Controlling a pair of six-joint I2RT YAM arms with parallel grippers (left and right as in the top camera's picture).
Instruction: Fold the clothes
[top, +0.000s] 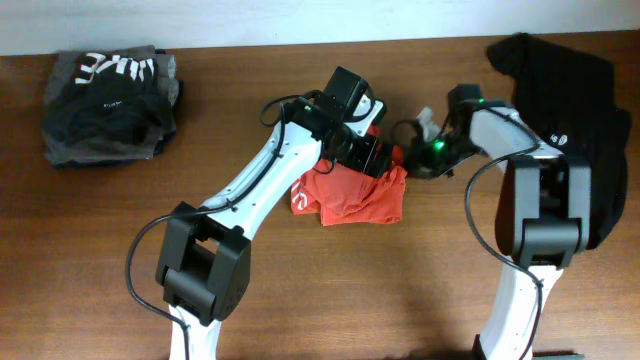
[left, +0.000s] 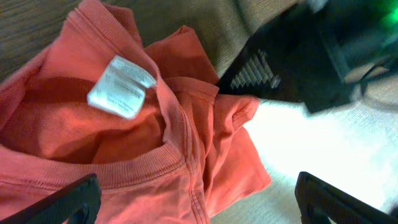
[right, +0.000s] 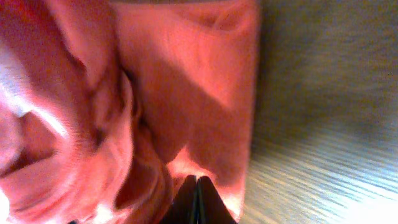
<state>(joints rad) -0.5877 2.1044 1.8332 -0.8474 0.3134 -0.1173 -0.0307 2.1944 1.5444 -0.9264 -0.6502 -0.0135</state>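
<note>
Two arms meet over one red T-shirt (top: 350, 195) at the middle of the worktop (top: 400, 300).

Overhead: the shirt is rumpled, no fold made yet. Left tool (top: 378, 158) sits over its upper edge, right tool (top: 422, 160) at its right corner. A folded stack (top: 110, 95) of dark and grey garments lies far left, so that part looks done. A black garment (top: 580, 90) lies loose far right, part under the right arm, untouched. White lettering (top: 115, 68) on the stack's top piece can't be read.

Left wrist: red T-shirt (left: 124, 137) inside up, ribbed collar (left: 143, 165) showing. White neck label (left: 120, 87) is blurred, with no print legible. Left tool (left: 199, 202) hangs above, fingers (left: 74, 199) wide apart, gripping nothing.

Right wrist: red T-shirt (right: 186, 81) fills the left side, bare worktop (right: 323, 124) the right. Right tool (right: 196, 199) has fingers pressed together at the cloth's edge, not pinching it.

Judgement: early; this shirt and the black piece remain.
</note>
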